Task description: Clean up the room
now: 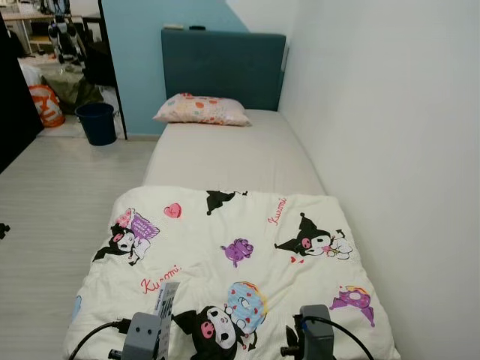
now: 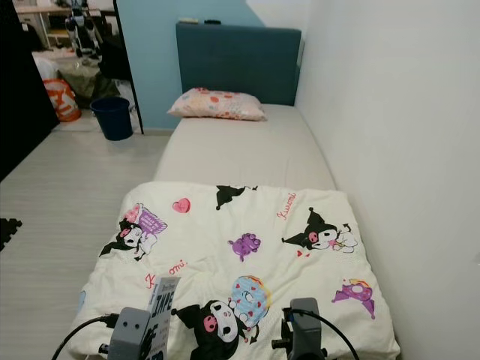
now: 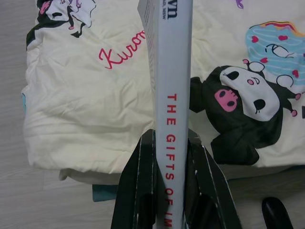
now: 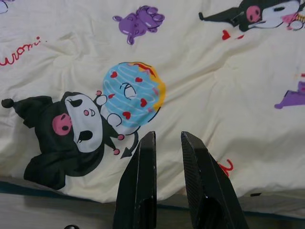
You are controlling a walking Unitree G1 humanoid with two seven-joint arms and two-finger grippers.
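Note:
A grey-spined book [image 3: 169, 95] with red lettering stands on edge in my left gripper [image 3: 170, 138], which is shut on its lower spine. It hangs over the near left part of a cream cartoon-print quilt [image 1: 240, 225], and shows in the head view as the book [image 1: 166, 306] above my left wrist. My right gripper [image 4: 167, 136] hovers over the quilt's near edge, by a blue doughnut print. Its fingers stand a little apart with nothing between them. The quilt covers the near half of a bed [image 1: 232, 154].
A floral pillow [image 1: 201, 109] lies against the teal headboard [image 1: 221, 64]. A white wall runs along the bed's right side. Pale wood floor [image 1: 60, 210] lies to the left, with a navy bucket [image 1: 97, 124] and an orange bag [image 1: 46, 105] at the far doorway.

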